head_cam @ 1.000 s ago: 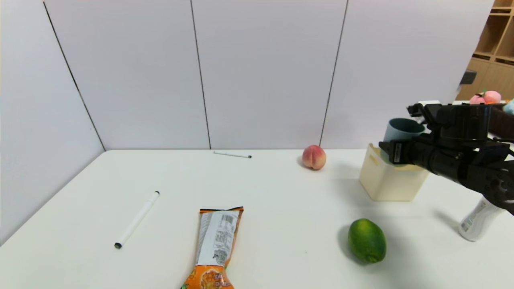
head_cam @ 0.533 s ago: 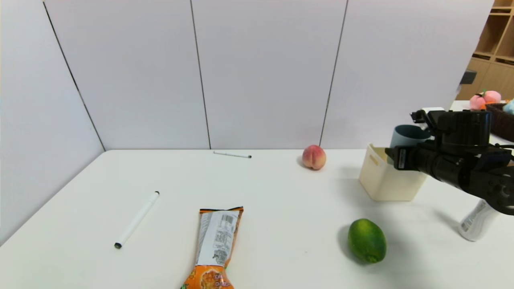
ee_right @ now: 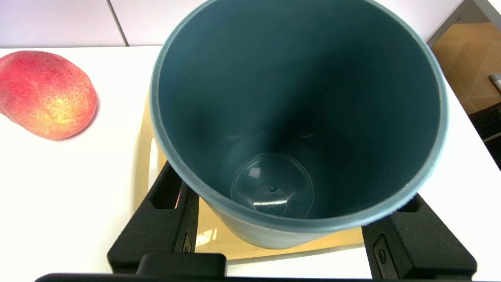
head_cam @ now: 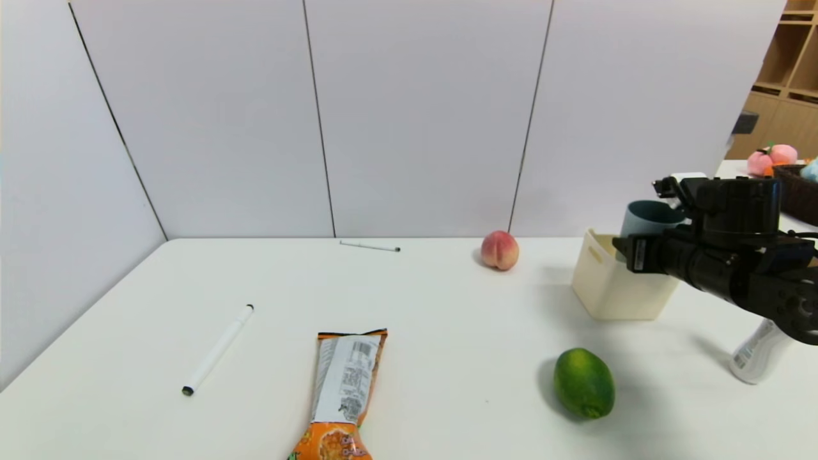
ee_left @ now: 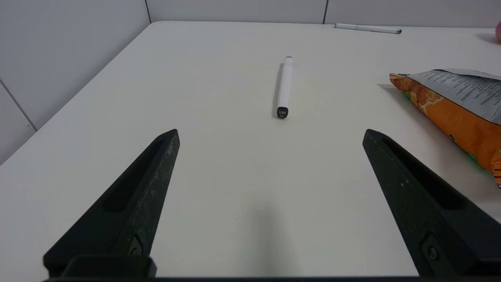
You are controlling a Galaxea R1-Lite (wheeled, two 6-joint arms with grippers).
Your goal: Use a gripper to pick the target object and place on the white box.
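Note:
The target object, a grey-blue cup [head_cam: 647, 217] with a teal inside [ee_right: 297, 98], stands upright with its lower part down in the white box [head_cam: 612, 291]. My right gripper [head_cam: 642, 241] is shut on it, a black finger on each side of the cup wall [ee_right: 291, 188]. In the right wrist view the box's cream floor [ee_right: 219, 239] lies under the cup's base; I cannot tell whether they touch. The left gripper [ee_left: 271, 133] hangs open over bare table at the left, out of the head view.
A peach [head_cam: 499, 250] lies left of the box and a lime [head_cam: 583, 383] in front of it. A white bottle [head_cam: 757, 351] lies under my right arm. An orange snack bag [head_cam: 342, 390], a marker [head_cam: 217, 349] and a pen [head_cam: 369, 246] lie farther left.
The right gripper has come down and slightly right with the cup, sinking it lower into the white box. In the last half second it has barely moved.

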